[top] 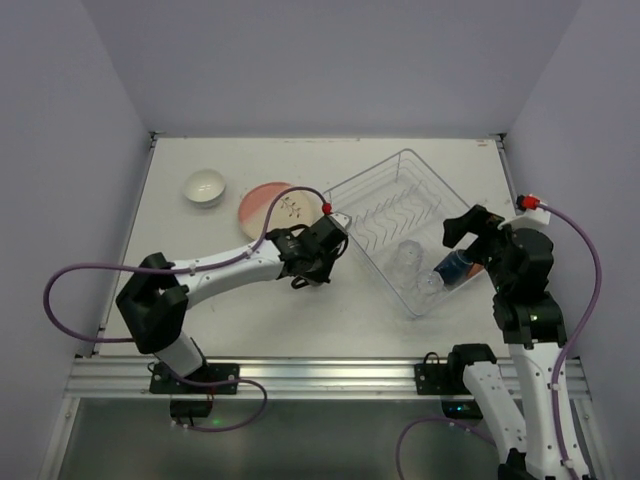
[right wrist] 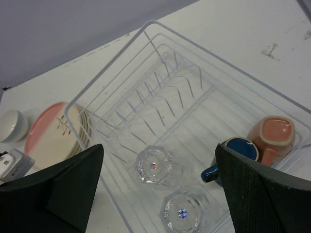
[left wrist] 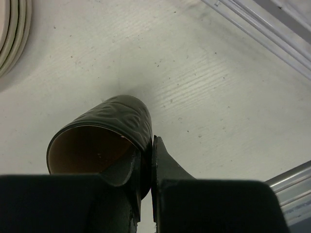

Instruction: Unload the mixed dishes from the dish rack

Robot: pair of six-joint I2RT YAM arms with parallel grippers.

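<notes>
Left gripper [top: 312, 250] pinches dark green cup [left wrist: 112, 126] by its wall, just left of dish rack [top: 367, 172]; right gripper [right wrist: 160, 170] hangs wide open over the rack's near end.
Land cup upright, clear of plates [top: 268, 207]; right straddles blue cup [right wrist: 238, 150], sparing salmon cup [right wrist: 274, 136].

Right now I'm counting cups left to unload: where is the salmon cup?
Right wrist view: the salmon cup sits inside the dish rack at the picture's right, close beside the dark blue cup.
</notes>
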